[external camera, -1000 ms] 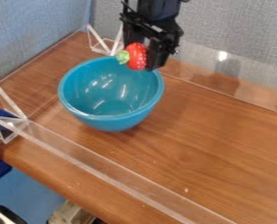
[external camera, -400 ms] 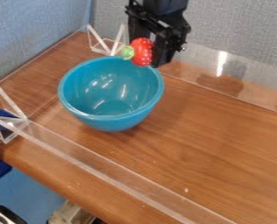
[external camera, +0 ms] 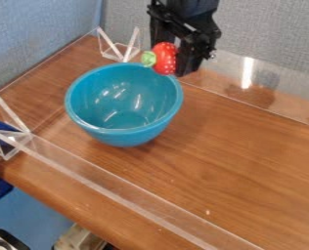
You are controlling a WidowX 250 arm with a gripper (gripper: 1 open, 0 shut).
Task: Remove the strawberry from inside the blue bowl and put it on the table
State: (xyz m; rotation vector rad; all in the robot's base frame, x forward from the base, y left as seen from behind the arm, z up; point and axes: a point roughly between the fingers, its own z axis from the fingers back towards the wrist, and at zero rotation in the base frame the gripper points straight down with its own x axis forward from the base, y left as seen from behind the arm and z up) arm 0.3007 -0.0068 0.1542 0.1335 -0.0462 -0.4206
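Note:
A small red strawberry (external camera: 162, 58) with its green top pointing left hangs in the air, clamped between the black fingers of my gripper (external camera: 172, 59). It sits just above and behind the far right rim of the blue bowl (external camera: 123, 105). That bowl is glossy turquoise, stands upright on the brown wood-grain table (external camera: 236, 156), and its inside looks empty. The dark arm comes down from the top of the view.
Low clear acrylic walls (external camera: 105, 187) run along the table's front and left edges, with another along the back (external camera: 255, 73). White triangular brackets sit at the far corner (external camera: 114, 44) and left edge (external camera: 10, 139). Bare wood stretches right of the bowl.
The gripper has carried the strawberry up and to the right, from over the bowl's back rim to just past it. The bowl stays put.

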